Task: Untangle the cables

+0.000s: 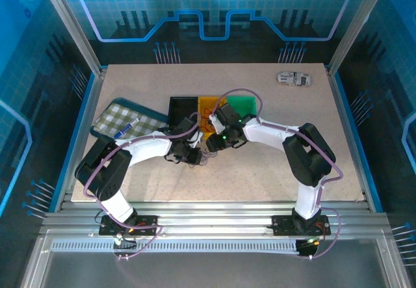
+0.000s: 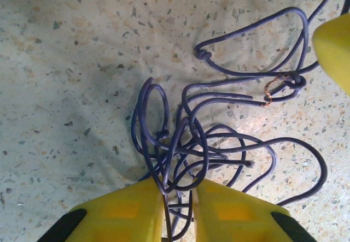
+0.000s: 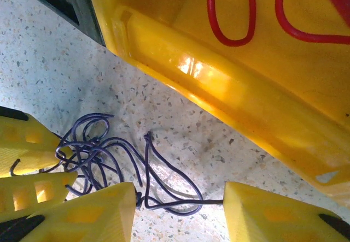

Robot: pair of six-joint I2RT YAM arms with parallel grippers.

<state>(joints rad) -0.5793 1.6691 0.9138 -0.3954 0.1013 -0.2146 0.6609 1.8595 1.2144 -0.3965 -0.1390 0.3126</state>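
Observation:
A tangle of thin dark blue cables (image 2: 191,149) (image 1: 200,156) lies on the speckled table, just in front of the trays. My left gripper (image 2: 179,209) has its yellow fingers nearly together, closing around several strands at the tangle's left side. My right gripper (image 3: 180,204) stands open right next to it. One strand (image 3: 164,171) loops out of the tangle and runs across the gap between its fingers. One of its yellow fingers (image 2: 333,51) shows at the edge of the left wrist view. A red cable (image 3: 229,12) lies inside the orange tray (image 3: 219,83).
Black (image 1: 182,109), orange (image 1: 208,104) and green (image 1: 242,103) trays stand side by side behind the grippers. A checked cloth on a blue tray (image 1: 120,119) with a blue pen (image 1: 125,130) is at the left. A small grey object (image 1: 294,78) sits at the back right.

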